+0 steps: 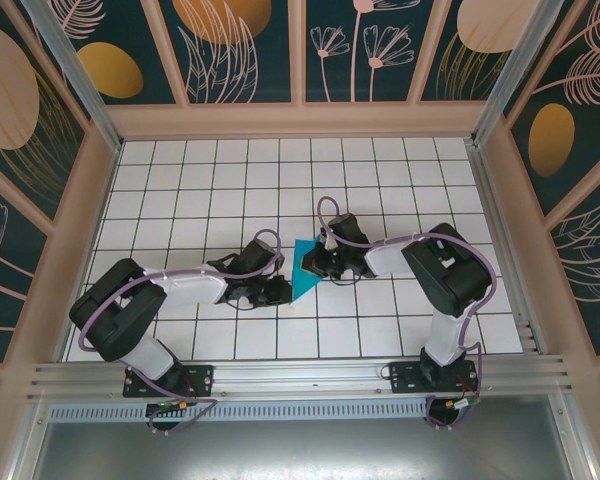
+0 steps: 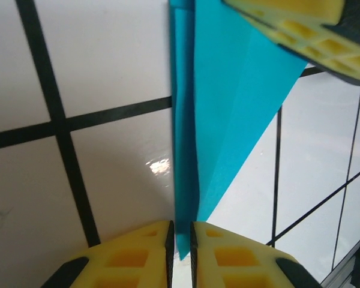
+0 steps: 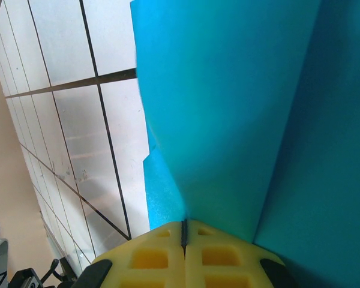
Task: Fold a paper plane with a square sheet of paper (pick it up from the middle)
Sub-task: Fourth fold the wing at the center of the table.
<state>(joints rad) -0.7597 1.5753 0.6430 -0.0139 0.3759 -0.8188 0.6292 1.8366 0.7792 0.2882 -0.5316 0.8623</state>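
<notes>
Mid-fold: right fingers are clamping the paper, left fingers are straddling its tip barely apart; the next crease is probably needing a firm left grip.

White gridded tabletop, floral-patterned walls

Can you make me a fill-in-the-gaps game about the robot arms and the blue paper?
1. The folded paper sits between ____ claws.
2. The fingers of the left claw are coloured ____.
3. The right claw is ____ on the paper.
4. The white table has ____ grid lines.

Missing words: two, yellow, shut, black.
</notes>
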